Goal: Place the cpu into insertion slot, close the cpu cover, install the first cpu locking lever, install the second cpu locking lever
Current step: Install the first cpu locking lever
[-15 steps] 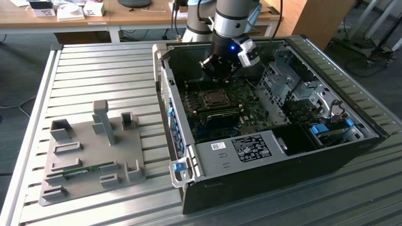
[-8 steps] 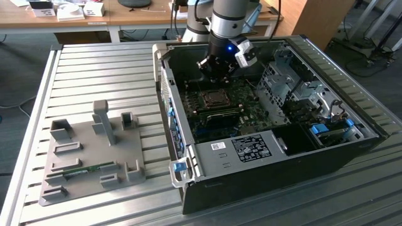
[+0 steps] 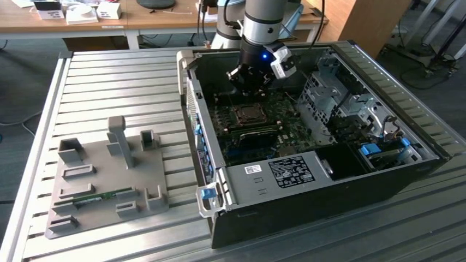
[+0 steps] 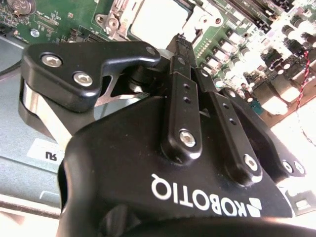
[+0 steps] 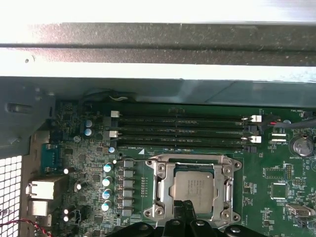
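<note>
Slatted surface (image 3: 109, 71), open computer case (image 3: 328, 202): cpu (image 5: 195, 190) sits in the insertion slot (image 5: 158, 168), cpu cover (image 5: 169, 190) looks down, levers unclear. Gripper (image 5: 186, 205) hovers there, fingers (image 4: 180, 98) pinched together, empty.

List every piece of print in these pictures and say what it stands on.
On the hand: white brand logo on its body, upside down; not quoted.
On the cpu: engraving, too blurred to read.
On the circuit board: white markings, too small.
On the case label: too small.
</note>
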